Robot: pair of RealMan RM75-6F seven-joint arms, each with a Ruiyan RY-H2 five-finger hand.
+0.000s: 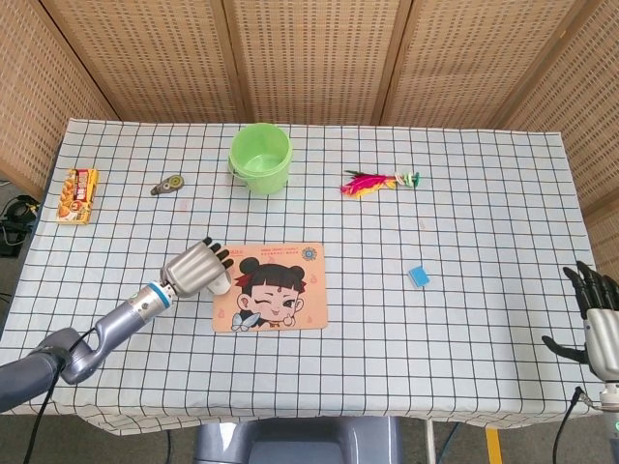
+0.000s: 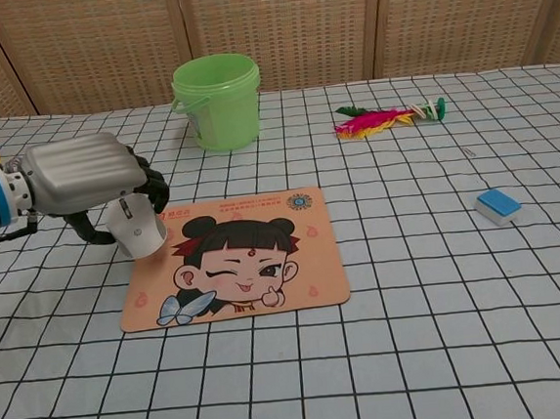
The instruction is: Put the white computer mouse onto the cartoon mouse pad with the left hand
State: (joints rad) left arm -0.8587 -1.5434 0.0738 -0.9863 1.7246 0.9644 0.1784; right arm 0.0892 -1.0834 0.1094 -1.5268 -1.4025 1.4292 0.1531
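Note:
My left hand (image 1: 196,268) (image 2: 86,179) grips the white computer mouse (image 2: 136,226) (image 1: 220,284) from above and holds it tilted at the left edge of the cartoon mouse pad (image 1: 271,286) (image 2: 235,257). The pad is orange with a winking girl's face and lies flat in the middle of the checked table. In the head view the mouse is mostly hidden under the fingers. My right hand (image 1: 597,324) shows at the far right edge of the head view, empty, fingers spread, off the table.
A green bucket (image 1: 260,157) (image 2: 217,101) stands behind the pad. A feather shuttlecock (image 1: 378,182) (image 2: 387,118) lies at the back right, a blue eraser (image 1: 419,276) (image 2: 498,206) right of the pad. A snack pack (image 1: 77,195) and a small tape dispenser (image 1: 167,185) (image 2: 88,157) lie at the back left.

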